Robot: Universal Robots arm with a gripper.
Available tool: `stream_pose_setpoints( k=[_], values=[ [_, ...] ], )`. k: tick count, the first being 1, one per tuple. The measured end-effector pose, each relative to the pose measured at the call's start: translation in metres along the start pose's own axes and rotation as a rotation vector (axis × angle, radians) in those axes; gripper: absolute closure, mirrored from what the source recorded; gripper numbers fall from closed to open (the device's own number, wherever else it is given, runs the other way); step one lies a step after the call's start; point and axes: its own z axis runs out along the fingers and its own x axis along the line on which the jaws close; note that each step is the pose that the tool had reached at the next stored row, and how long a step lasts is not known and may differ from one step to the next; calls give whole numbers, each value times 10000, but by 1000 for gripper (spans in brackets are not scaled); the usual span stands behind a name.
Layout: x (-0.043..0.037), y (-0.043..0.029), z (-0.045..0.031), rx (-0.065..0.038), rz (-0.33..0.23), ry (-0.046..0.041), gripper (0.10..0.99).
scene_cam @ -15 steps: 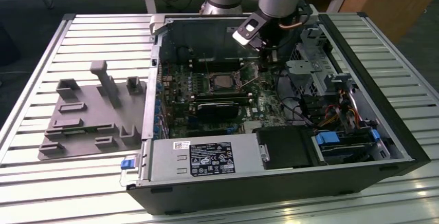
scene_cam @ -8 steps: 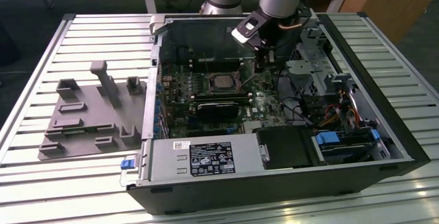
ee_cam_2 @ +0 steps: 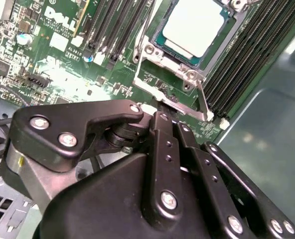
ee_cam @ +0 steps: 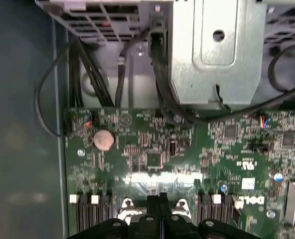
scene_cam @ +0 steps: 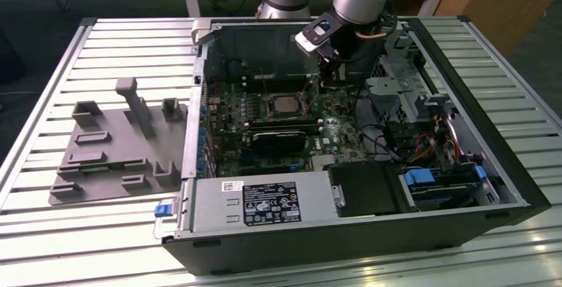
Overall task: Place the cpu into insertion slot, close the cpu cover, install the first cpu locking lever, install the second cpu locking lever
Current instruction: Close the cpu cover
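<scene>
Pincer (ee_cam_2: 168,118) clenched, fingers pressed together above motherboard (ee_cam_2: 63,59) | cpu (ee_cam_2: 193,24) seated in insertion slot (ee_cam_2: 158,43) | open computer case (scene_cam: 351,237) on slatted counter (scene_cam: 114,43)

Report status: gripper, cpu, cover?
Gripper shut, tips at cpu cover edge. Cpu seated in insertion slot; cover open. No obstruction seen.

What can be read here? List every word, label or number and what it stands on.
Black label on the power supply: print too small to read.
White sticker beside it: too small to read.
Motherboard: a white maker's logo; the small markings around it are too small to read.
</scene>
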Motion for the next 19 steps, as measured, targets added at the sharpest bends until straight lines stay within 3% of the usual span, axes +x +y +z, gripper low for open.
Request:
stream_pose_setpoints(
  k=[6,19],
  values=[
    [1,-6,2,2,-1,3,980],
    [-2,-145,23,-6,-1,2,980]
  ],
)
